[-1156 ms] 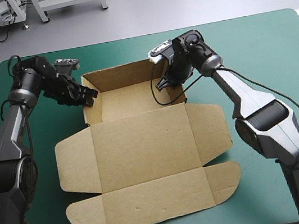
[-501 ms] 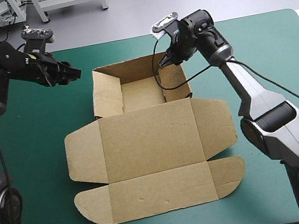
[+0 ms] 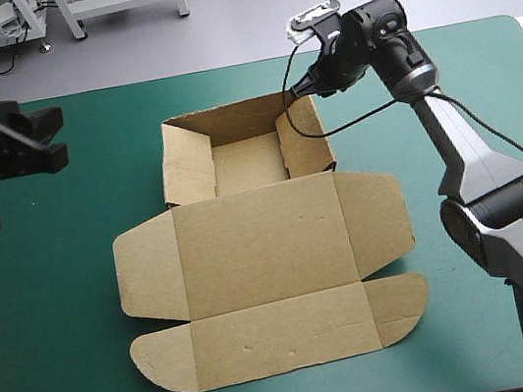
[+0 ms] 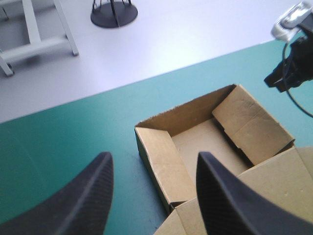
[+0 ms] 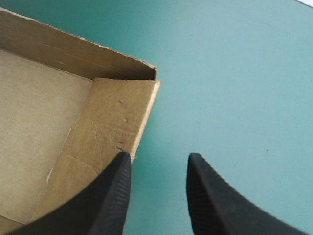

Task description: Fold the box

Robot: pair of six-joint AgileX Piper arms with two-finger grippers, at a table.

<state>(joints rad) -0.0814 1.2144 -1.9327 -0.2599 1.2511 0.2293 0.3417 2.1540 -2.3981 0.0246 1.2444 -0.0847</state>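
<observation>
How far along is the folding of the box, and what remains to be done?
Done: the far part of the box stands as a tray, walls raised and tucked. In hand: nothing; the left gripper and the right gripper hold no board, jaws open. Left: the lid and its flaps lie flat on the teal-green cover.

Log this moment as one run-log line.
brown cardboard box: open tray, lid flat | left gripper: fingers open, off box | right gripper: fingers open, by far right corner
</observation>
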